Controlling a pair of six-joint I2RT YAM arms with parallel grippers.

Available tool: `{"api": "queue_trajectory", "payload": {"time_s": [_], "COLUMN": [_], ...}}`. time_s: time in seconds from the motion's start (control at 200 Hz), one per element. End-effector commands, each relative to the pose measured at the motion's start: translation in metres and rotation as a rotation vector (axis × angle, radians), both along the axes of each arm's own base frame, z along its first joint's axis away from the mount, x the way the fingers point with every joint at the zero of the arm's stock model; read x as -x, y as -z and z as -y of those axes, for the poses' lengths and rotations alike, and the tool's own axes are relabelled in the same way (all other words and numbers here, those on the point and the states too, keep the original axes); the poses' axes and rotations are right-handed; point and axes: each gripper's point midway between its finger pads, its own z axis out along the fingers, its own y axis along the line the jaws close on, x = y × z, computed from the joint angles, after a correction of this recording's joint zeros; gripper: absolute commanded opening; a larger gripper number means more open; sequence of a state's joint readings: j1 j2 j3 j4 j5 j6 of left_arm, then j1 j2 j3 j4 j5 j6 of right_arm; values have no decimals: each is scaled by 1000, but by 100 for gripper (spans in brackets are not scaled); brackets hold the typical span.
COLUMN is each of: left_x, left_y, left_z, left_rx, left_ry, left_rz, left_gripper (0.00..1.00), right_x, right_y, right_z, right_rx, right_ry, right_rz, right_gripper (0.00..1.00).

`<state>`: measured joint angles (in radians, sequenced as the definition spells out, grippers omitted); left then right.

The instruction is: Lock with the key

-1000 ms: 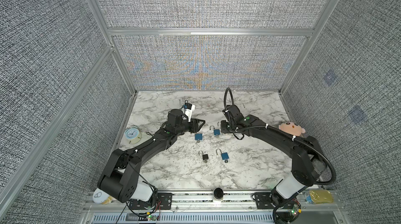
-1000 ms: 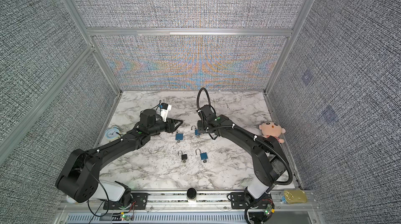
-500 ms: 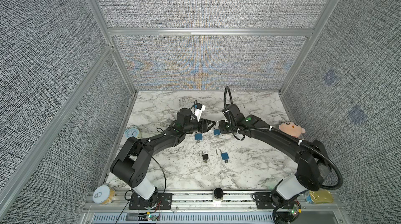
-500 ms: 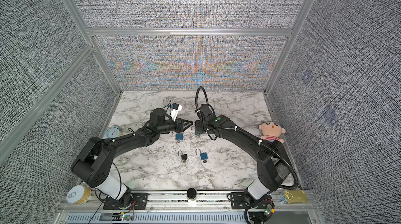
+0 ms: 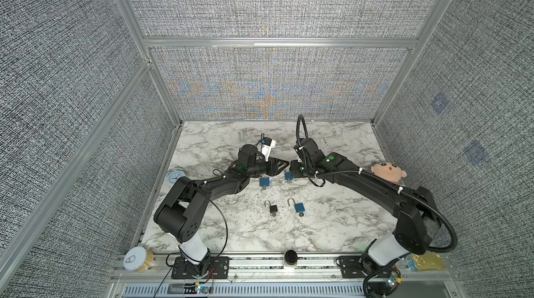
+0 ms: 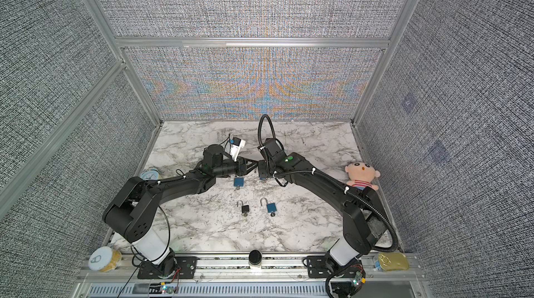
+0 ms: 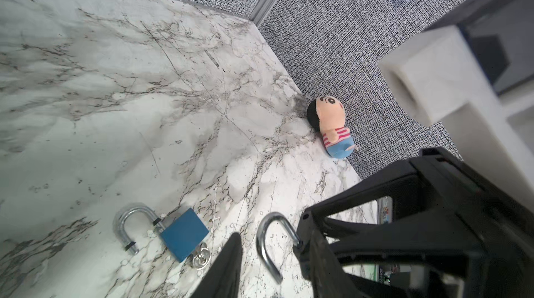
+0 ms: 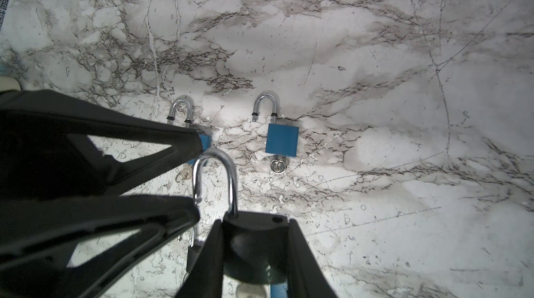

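Observation:
My right gripper is shut on a black padlock. Its silver shackle is swung open and sticks out past the pads. My left gripper has come in from the left in both top views. It is open, with the shackle inside the gap. One of its fingers stands clear of the steel. A silvery blur under the body may be the key; I cannot tell.
Four more open padlocks lie on the marble with keys in them: three blue, one black. A doll leans at the right wall and a small clock at the left. Cans stand by the front rail.
My left arm has reached right until its fingers meet the right gripper, and its jaws have narrowed around the shackle. The right gripper has kept its hold on the padlock.

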<state>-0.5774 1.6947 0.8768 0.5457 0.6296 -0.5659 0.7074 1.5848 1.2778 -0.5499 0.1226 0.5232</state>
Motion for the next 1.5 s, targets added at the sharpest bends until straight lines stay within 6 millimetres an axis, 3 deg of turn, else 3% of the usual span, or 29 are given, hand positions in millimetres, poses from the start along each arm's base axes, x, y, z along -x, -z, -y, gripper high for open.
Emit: {"api": "queue_trajectory", "payload": {"time_s": [0.0, 0.85, 0.94, 1.035, 1.321, 1.421, 1.491], "left_x": [0, 2, 2, 1, 3, 0, 0], "left_y": [-9, -6, -5, -3, -3, -8, -10], "left_z": [5, 9, 9, 9, 9, 9, 9], "left_rx": [31, 46, 45, 46, 61, 70, 76], "left_ry": [18, 30, 31, 29, 19, 14, 8], "left_rz": [22, 9, 4, -1, -13, -14, -20], "left_gripper": [40, 21, 14, 0, 0, 0, 0], "right_x": [0, 1, 0, 0, 0, 0, 0], "right_y": [-3, -11, -13, -13, -11, -11, -12], "right_z": [-1, -5, -5, -6, -7, -8, -9], "right_rx": [-1, -8, -13, -15, -23, -41, -57], "right_ry": [1, -10, -8, -7, -9, -10, -12], "right_rz": [2, 13, 17, 20, 22, 26, 30], "right_gripper": [24, 24, 24, 23, 24, 29, 42]}}
